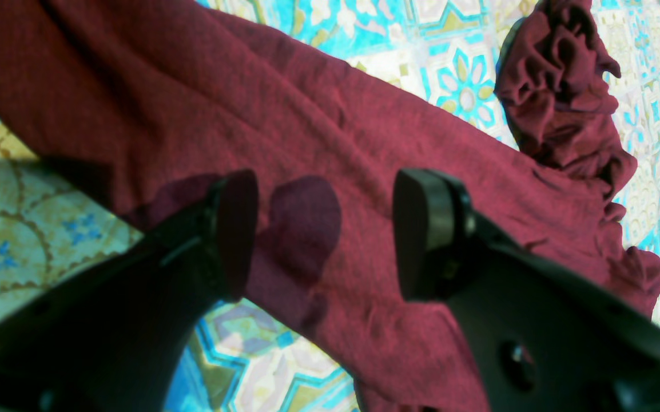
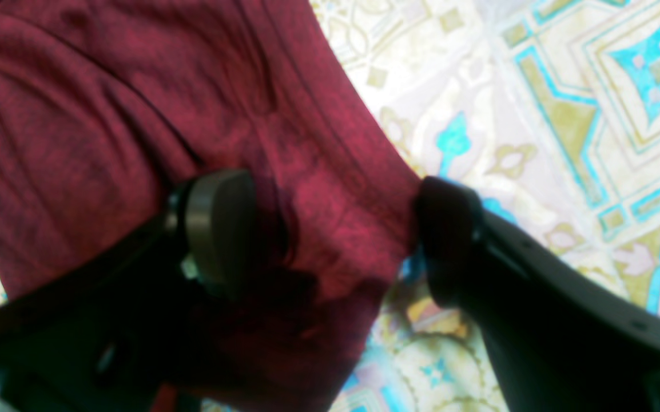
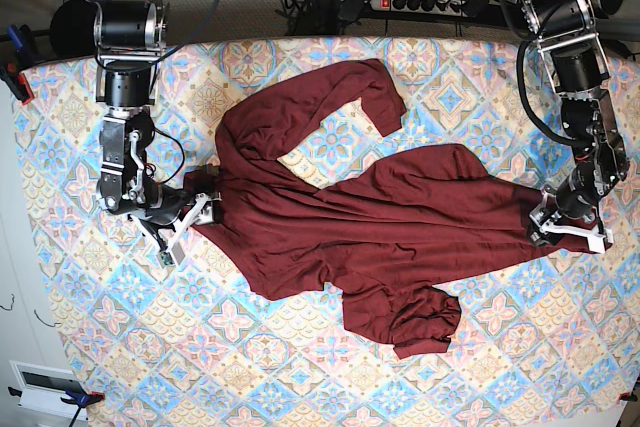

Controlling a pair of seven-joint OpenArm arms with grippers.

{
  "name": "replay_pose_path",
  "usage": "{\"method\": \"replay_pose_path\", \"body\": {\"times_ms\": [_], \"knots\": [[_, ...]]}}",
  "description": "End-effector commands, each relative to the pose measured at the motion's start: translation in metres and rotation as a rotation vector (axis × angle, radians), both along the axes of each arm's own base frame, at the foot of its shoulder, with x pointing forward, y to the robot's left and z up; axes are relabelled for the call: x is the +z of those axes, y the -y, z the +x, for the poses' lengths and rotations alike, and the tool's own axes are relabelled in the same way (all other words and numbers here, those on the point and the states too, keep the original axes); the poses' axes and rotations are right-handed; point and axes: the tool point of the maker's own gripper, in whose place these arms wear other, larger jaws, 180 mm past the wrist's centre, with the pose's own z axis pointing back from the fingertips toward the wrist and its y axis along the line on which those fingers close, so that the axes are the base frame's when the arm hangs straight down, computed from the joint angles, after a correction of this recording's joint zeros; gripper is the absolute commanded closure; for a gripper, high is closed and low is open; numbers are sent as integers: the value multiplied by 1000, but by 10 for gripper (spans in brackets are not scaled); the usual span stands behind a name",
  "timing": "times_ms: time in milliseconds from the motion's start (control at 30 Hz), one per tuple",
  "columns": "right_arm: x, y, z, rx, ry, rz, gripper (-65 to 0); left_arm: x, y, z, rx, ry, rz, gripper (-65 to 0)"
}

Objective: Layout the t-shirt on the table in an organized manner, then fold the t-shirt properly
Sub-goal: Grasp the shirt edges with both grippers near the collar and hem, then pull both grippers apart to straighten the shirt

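Sprawling crumpled, soft maroon knit t-shirt (image 3: 350, 212) covers tile-patterned table (image 3: 500, 367).

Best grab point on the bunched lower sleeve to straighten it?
Take the t-shirt by the cuff end of the crumpled sleeve, coming straight down from above. It lies heaped on the table in raised folds, which a claw can probably pinch more easily than flat fabric.
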Motion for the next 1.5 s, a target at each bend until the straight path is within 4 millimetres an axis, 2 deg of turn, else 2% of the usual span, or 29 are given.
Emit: {"method": "replay_pose_path", "body": {"times_ms": [0,400,500,633,733,900,933,1100,1200,1300,1467], "knots": [[8,11,6,-11,9,-31,-442,22,-8,11,2,58,20,-365],[-7,9,-8,-2,-32,-38,-436,22,-8,12,2,59,19,-365],[-12,17,-12,6,-47,-95,-347,22,-8,12,2,59,19,-365],[-19,45,-17,33,-76,-288,-142,20,-5,12,0,59,11,-365],[-21,51,-18,45,-54,-338,-3,16,5,13,-6,57,-10,-365],[-27,56,-28,38,-63,-338,0,14,8,13,-8,57,-16,-365],[-28,61,-31,36,-66,-347,0,13,10,14,-10,57,-20,-365],[-21,99,-36,-73,-62,-343,0,11,15,14,-13,56,-31,-365],[-13,133,-42,-159,-63,-353,0,9,16,12,-14,50,-34,-365],[-5,157,-45,-198,-57,-376,0,8,16,12,-14,48,-32,-365],[6,181,-47,-212,-53,-421,0,8,17,12,-14,48,-34,-365]]}}
